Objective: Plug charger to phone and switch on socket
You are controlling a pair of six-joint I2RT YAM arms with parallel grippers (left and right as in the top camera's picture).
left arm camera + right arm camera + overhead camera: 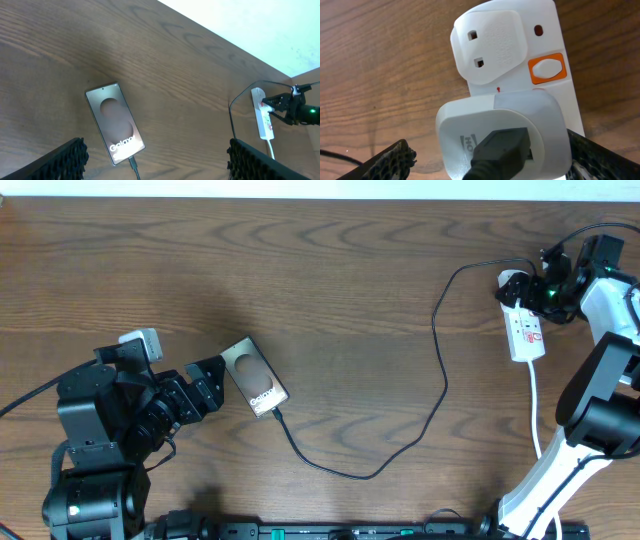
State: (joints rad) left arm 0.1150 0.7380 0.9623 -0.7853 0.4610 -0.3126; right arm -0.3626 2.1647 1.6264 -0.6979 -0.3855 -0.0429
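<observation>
**Fig. Overhead and both wrist views.** The small, flat, brownish-grey glossy phone [255, 377] lies left of centre. The thin black charger cable [444, 370] is seated in the phone's lower end. It loops right to a white adapter [505, 132] plugged into the white elongated power strip [527, 332] at upper right.

What is left, by judgement, is the white rocker switch [547, 68] in its orange frame. It looks small and stiff, so it is best pressed squarely with one fingertip. The strip looks light and may skid on the smooth wooden table [330, 260].

The right gripper [487, 155] is spread and straddles the adapter, pinching nothing. The left gripper [213, 387] is spread wide high above the table and is empty.
</observation>
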